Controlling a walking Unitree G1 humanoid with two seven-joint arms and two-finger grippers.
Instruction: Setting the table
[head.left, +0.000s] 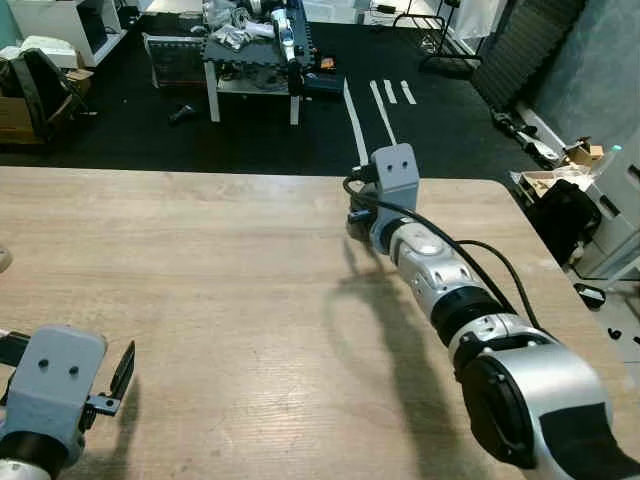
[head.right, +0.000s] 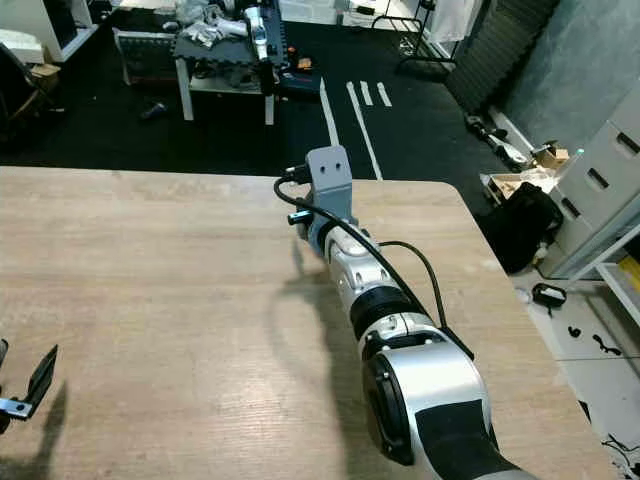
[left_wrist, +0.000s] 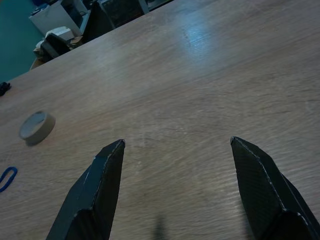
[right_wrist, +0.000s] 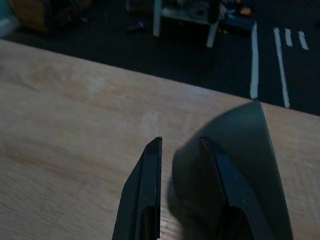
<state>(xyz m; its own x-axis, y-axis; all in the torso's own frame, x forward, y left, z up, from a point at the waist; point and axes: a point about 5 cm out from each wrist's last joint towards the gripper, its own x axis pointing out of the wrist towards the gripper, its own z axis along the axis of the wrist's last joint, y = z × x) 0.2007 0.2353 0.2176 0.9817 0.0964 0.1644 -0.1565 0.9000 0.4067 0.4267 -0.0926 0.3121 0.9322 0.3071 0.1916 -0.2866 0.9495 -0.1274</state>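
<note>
Closest to the head camera, the right arm's silver elbow sat at five o'clock, the arm reaching out over the wooden table (head.left: 200, 260) toward twelve, its right gripper (head.left: 357, 218) hidden beyond the grey wrist block near the far edge. At seven o'clock the left gripper (head.left: 122, 372) hovered low over the tabletop, one black finger showing. Beyond the table, at twelve o'clock, stood a cluttered white workbench (head.left: 255, 60) on dark floor with white floor stripes (head.left: 380, 105). The left wrist view had its fingers (left_wrist: 95, 195) spread wide apart over bare wood, with a roll of tape (left_wrist: 36, 127) and a blue loop (left_wrist: 6, 177) lying on the table ahead. The right wrist view showed its fingers (right_wrist: 145, 195) narrowly parted, gripping a dark grey bowl, above the table. No other tableware could be made out.
</note>
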